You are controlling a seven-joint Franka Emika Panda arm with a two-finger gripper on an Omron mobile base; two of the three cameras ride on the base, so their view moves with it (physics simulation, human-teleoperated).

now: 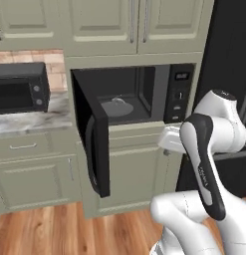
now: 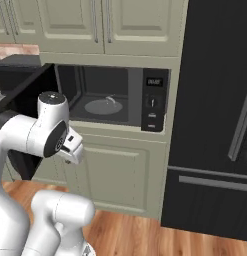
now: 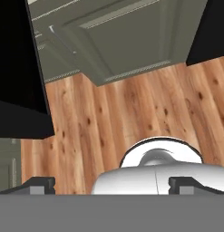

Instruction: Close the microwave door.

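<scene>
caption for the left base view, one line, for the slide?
Microwave door swung wide open toward the camera, turntable visible inside the microwave; white arm raised at lower right.

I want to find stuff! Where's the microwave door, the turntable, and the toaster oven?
door [image 1: 98,149]: left base view, on its black outer face.
turntable [image 1: 117,106]: left base view, middle of the glass plate.
toaster oven [image 1: 17,94]: left base view, on its front window.

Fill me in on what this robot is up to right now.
The microwave door stands wide open, swung out to the left of the microwave, with the glass turntable in plain sight inside. The arm is folded in front of the lower cabinets, and its gripper is open, empty and pointed down at the wood floor. It is not touching the door yet.
</scene>
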